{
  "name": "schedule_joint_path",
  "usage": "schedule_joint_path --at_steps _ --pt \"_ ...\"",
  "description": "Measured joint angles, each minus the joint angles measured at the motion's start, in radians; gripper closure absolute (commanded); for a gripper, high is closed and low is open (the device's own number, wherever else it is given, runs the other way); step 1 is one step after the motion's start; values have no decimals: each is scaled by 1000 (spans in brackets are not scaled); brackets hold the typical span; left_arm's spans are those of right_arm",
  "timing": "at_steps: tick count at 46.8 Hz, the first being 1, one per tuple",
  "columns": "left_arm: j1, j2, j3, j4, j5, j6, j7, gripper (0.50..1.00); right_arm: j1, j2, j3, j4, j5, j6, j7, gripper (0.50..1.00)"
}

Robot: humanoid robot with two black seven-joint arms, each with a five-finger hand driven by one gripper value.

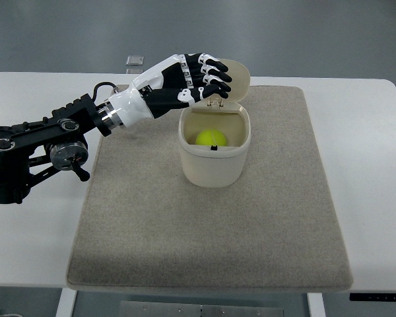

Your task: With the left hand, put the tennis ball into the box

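While ball (210,137) sits inside box (214,149), lid (230,78) tipped back behind it. Left hand (185,80) hovers just behind-left of box, above its rear rim, fingers (211,74) slightly curled, empty. Box on mat (211,218), mat on table (369,172).

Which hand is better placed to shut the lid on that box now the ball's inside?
Left. The left hand hovers right beside the raised lid of the box, tennis ball inside. No right arm shows.
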State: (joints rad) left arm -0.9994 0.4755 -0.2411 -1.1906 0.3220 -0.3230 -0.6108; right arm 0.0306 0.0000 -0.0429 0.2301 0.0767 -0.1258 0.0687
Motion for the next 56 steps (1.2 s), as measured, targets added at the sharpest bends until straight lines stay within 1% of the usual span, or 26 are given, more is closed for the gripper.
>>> schedule_joint_path --at_steps 9,17,25,33,41,44,48,56 --pt "6 11 -45 -23 -17 48 0 892 0 0 0 0 0 0 0 599" --pt "15 17 -98 -24 -70 74 0 889 0 0 0 0 0 0 0 599" --pt "30 14 -159 13 -179 124 0 885 0 0 0 0 0 0 0 597" --pt "31 -6 -171 85 -241 131 0 883 0 0 0 0 0 0 0 597" --pt "31 -15 -180 152 -256 142 0 883 0 0 0 0 0 0 -1 599" --pt "31 -33 -185 190 -257 143 0 881 0 0 0 0 0 0 0 597" --pt "31 -70 -189 266 -270 147 0 874 0 0 0 0 0 0 -1 599" --pt "29 -166 -200 456 -300 148 0 870 0 0 0 0 0 0 0 597"
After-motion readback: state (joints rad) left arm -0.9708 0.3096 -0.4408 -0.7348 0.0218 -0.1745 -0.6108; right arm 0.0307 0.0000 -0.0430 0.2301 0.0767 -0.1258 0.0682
